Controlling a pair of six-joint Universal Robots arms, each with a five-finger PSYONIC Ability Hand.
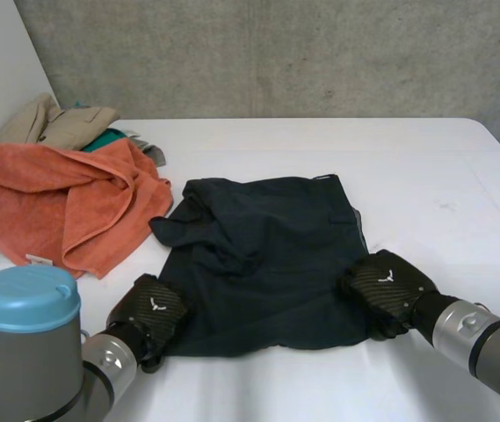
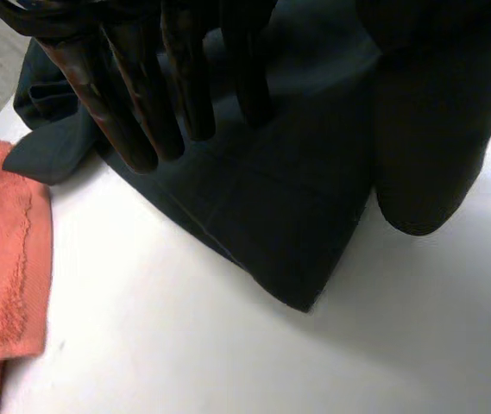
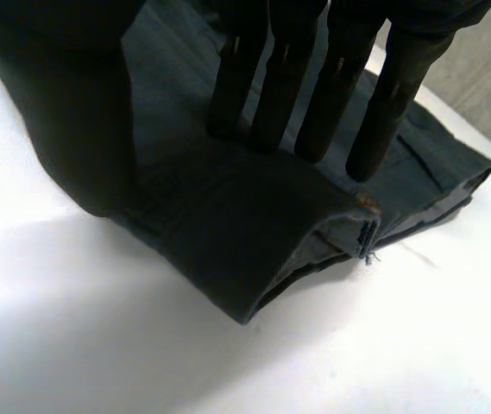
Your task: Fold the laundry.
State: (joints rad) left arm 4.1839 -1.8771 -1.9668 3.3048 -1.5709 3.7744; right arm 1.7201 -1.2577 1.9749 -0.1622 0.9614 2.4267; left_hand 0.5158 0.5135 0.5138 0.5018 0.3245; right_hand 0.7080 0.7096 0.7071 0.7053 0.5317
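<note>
Dark shorts point(image 1: 267, 255) mid-table, spread roughly flat, far-left part rumpled, no fold made | left hand point(image 1: 148, 312) at near-left corner, straight fingers point(image 2: 133, 121) on cloth, thumb apart | right hand point(image 1: 381, 286) at near-right corner, straight fingers point(image 3: 314, 112) pressing layered hem | orange towel point(image 1: 56, 202), beige garment point(image 1: 65, 123) heaped far left, unfolded | judged: barely begun

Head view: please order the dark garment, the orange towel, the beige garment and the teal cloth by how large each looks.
1. dark garment, spread out.
2. orange towel, nearly as large; crumpled, so unsure.
3. beige garment, partly behind the towel.
4. teal cloth, a small patch.
</note>
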